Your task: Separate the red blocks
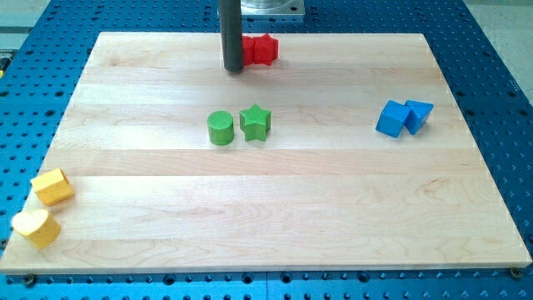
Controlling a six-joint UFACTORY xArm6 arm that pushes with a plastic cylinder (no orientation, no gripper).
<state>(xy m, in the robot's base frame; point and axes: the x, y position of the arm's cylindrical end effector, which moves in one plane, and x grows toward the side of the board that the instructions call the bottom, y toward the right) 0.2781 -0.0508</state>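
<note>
Red blocks [259,51] sit together at the view's top centre, near the board's far edge; the rod hides their left part, so I cannot make out the left one's shape, but the right one is a star. My tip [233,70] rests on the board just left of and touching or almost touching the red blocks. The dark rod rises straight up out of the view's top.
A green cylinder [221,128] and a green star [256,123] sit side by side at the centre. A blue cube [391,118] and a blue wedge-like block [418,115] touch at the right. Two yellow blocks [52,187] [36,227] lie at the bottom left corner of the wooden board [275,208].
</note>
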